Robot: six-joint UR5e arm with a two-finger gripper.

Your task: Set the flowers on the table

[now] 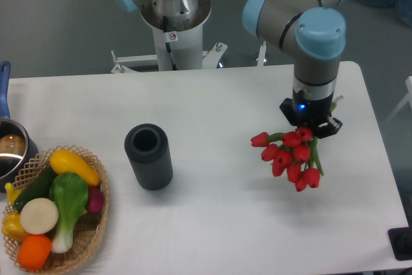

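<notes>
The flowers (290, 156) are a bunch of red tulip buds with green stems, at the right side of the white table (212, 223). My gripper (311, 128) points down from above and is shut on the stems of the flowers, with the buds hanging out to the front left of it. I cannot tell whether the buds touch the table top or hang just above it. The fingertips are hidden under the wrist and the buds.
A dark grey cylindrical vase (149, 156) stands upright left of the middle. A wicker basket (96, 223) of colourful vegetables sits at the front left corner. A metal pot (9, 149) with a blue handle is at the left edge. The robot base (174, 14) stands behind the table.
</notes>
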